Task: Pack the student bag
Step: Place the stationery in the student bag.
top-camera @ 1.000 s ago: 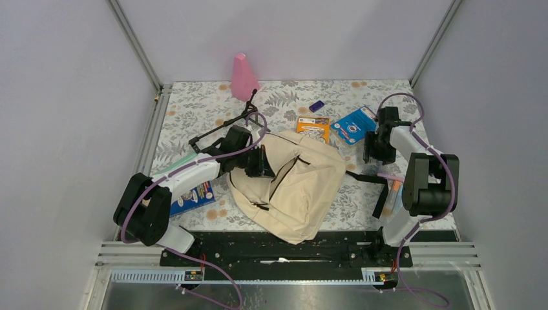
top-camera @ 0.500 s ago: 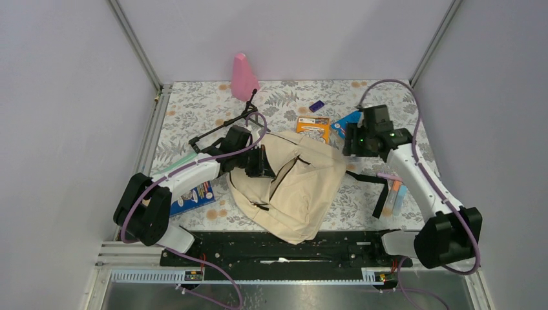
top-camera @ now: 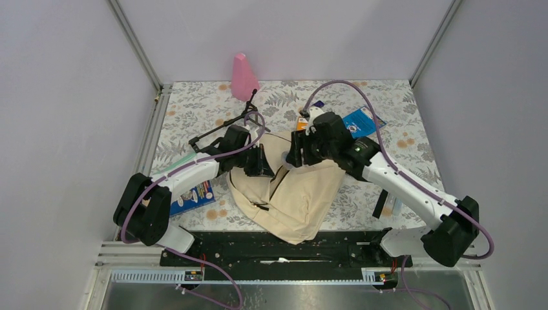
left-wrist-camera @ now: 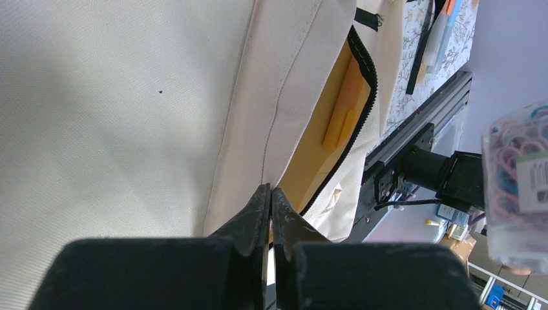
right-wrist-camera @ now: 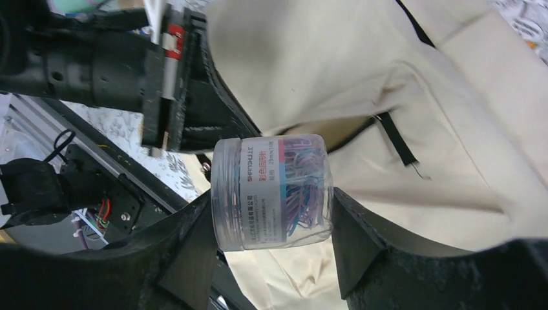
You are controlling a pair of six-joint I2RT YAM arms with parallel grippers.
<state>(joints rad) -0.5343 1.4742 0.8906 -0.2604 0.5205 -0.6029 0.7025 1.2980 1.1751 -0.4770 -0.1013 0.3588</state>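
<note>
The student bag lies cream-beige in the middle of the table, its black-zippered pocket gaping onto yellow lining. My left gripper is shut on the fabric edge of the bag beside that opening, fingertips pinched together. My right gripper hovers over the bag's upper part, shut on a clear jar of coloured paper clips lying sideways between its fingers. The same jar shows at the right edge of the left wrist view.
A pink bottle stands at the back. A blue packet and an orange booklet lie behind the bag. A blue book sits under the left arm. Pens and a black strap lie at the right.
My right arm has swung left from the right side of the table to above the bag, carrying the jar. The left arm and bag have not moved.
</note>
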